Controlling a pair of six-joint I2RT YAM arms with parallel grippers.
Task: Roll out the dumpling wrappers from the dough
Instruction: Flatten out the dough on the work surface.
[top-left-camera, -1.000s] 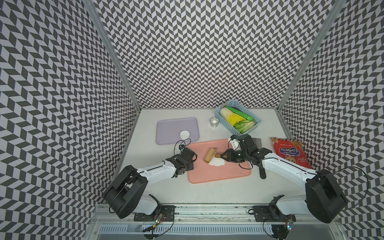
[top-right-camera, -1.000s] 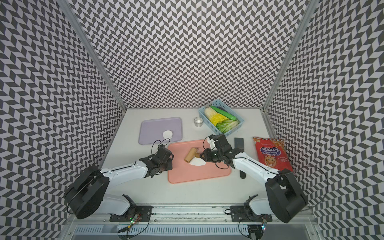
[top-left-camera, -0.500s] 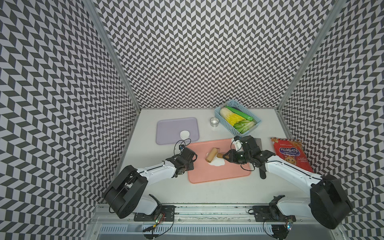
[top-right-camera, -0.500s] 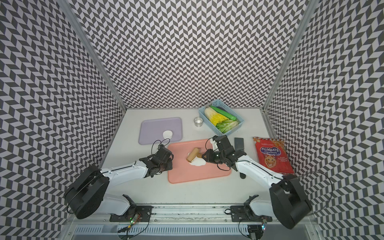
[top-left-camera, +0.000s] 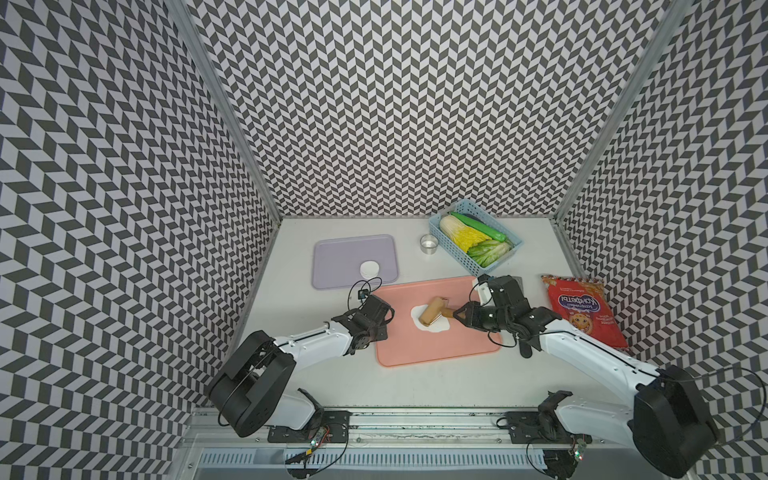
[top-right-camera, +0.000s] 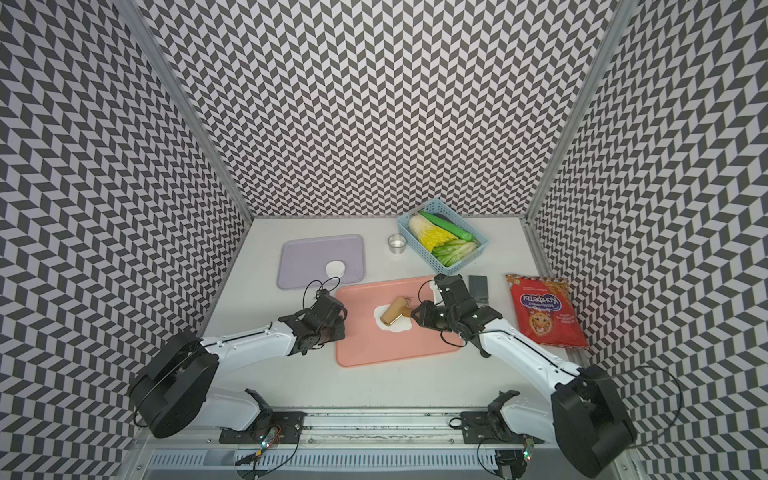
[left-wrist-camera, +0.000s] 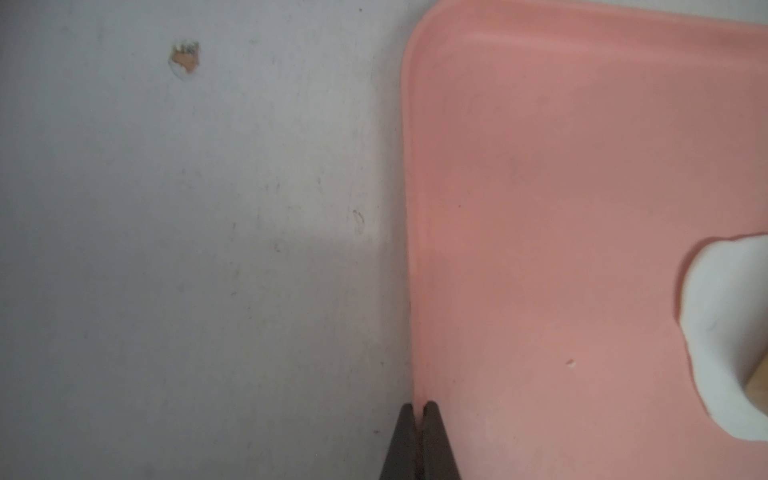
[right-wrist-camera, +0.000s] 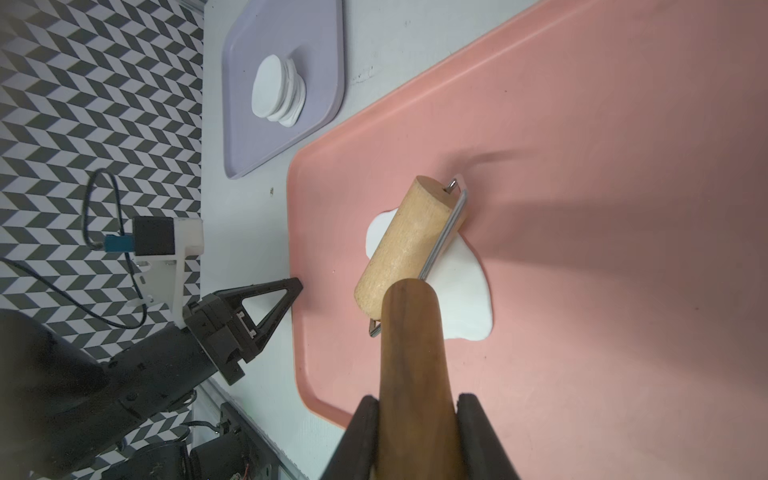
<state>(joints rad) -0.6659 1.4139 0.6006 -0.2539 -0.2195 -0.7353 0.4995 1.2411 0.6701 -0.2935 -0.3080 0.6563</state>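
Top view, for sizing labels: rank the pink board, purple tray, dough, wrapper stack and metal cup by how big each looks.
1. pink board
2. purple tray
3. dough, partly hidden under the roller
4. wrapper stack and metal cup: these look alike, so they are not ranked.

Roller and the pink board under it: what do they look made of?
Roller: pale bare wood, grain visible, on a shiny wire frame; handle darker, glossier wood. Pink board: likely matte plastic or silicone, uniform colour, moulded rim.
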